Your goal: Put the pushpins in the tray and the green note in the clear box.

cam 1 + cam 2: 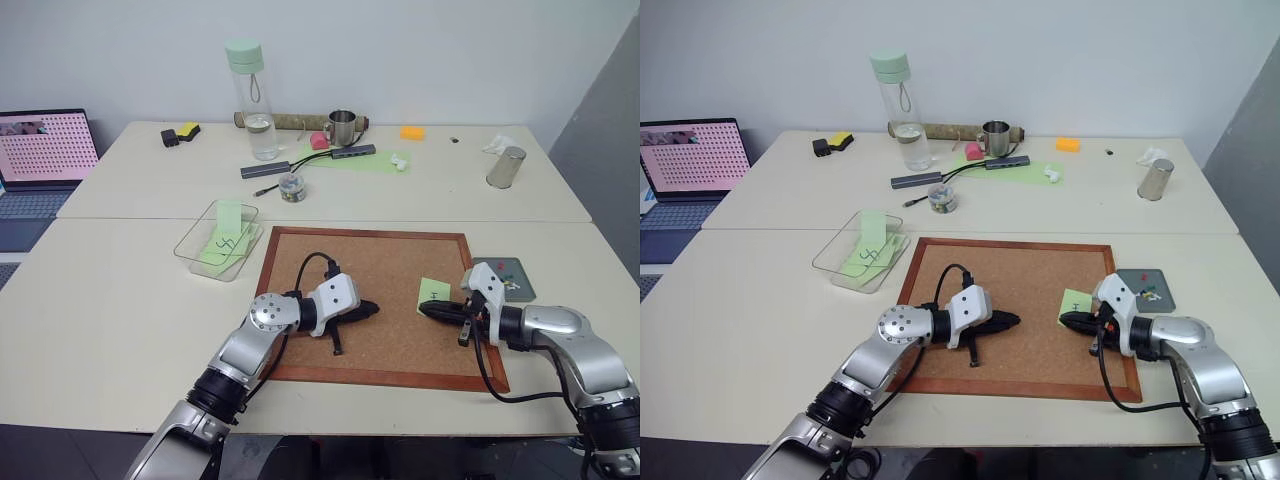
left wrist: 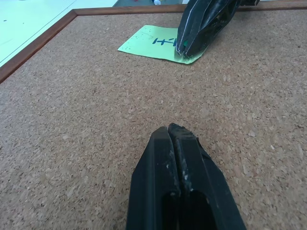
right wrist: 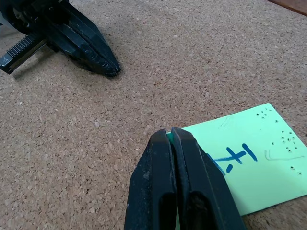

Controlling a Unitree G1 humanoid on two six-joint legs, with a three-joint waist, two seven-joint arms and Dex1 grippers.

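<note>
Surface: cream tables point(image 1: 120, 300) pushed together, smooth matt tops, pale wall behind.
Corkboard: large rectangle of speckled brown cork point(image 1: 380, 270) in a red-brown wood frame, lying flat at the near edge of the table.
Green note: light green square paper point(image 1: 433, 291) with a dark handwritten mark, flat on the cork near the board's right edge; small pinholes dot one corner.
Right gripper: two black tapered fingers point(image 3: 178, 158) clenched together on the near corner of the green note, a sliver of green showing between the tips.
Left gripper: black fingers point(image 2: 173, 139) pressed shut with nothing between them, resting low over bare cork at the board's middle, well apart from the note.
Tray: small dark grey square point(image 1: 512, 278), low rim, just beside the board's right edge.
Pushpins: tiny red, yellow and white heads point(image 1: 1149, 293) lying in the tray.
Clear box: shallow transparent plastic rectangle point(image 1: 196, 236), rounded corners, beside the board's far left corner, holding pale green papers, one scribbled.
</note>
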